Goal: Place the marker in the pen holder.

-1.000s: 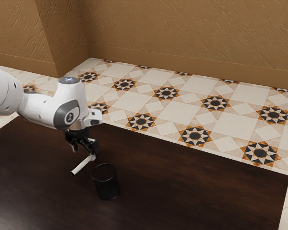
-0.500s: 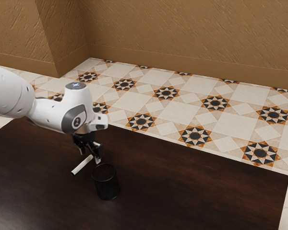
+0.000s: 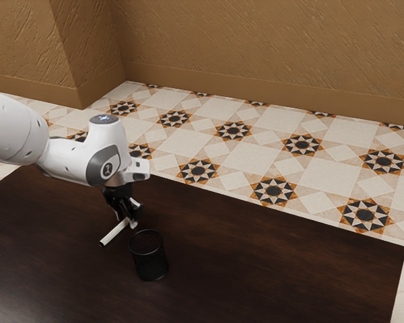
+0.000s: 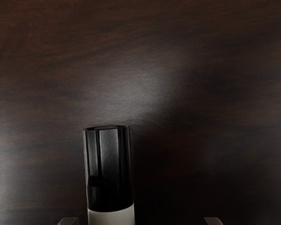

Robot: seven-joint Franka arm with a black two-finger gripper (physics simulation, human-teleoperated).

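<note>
In the exterior view, the marker [image 3: 114,233] lies on the dark table [image 3: 269,269], its white end pointing away from the gripper [image 3: 127,223], which is down at the marker's other end. Just beside the marker, toward the exterior view's right, the black pen holder [image 3: 152,264] stands upright, close to the gripper too. Beyond the marker and table spreads patterned tile floor [image 3: 323,171], then a brown wall [image 3: 256,47]. In the wrist view, the jaws are open around the marker, a fingertip [image 4: 68,221] near one side, the other farther off, neither touching its white body.

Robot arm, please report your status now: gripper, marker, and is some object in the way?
Gripper open, astride marker. Marker lying on table, outside pen holder. Pen holder upright close by, might get bumped.
</note>
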